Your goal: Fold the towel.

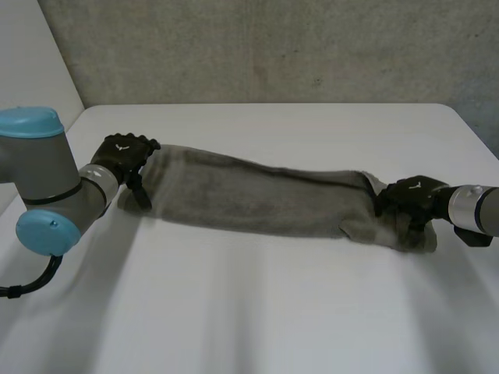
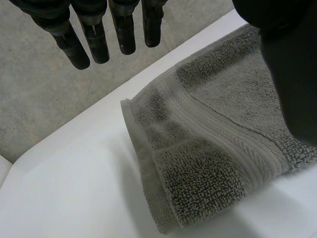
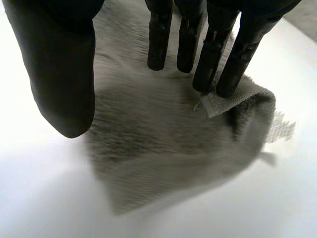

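Flanking towel (image 1: 249, 195), left hand (image 2: 94, 39), right hand (image 3: 59, 74) hang uncurled

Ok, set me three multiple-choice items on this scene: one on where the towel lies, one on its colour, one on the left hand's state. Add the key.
1. Where does the towel lie?
A. In a long band on the table, from the left hand to the right hand
B. Hanging over the table's edge
C. Bunched in a heap at one corner

2. What colour is the towel?
A. White
B. Grey
C. Blue

3. How is the left hand?
A. Shut on the towel's corner
B. Shut, holding nothing
C. Open, fingers straight

Key:
1 A: the head view shows it stretched between both hands.
2 B: it is grey on the white table.
3 C: its wrist view shows straight fingers, none curled round the cloth.
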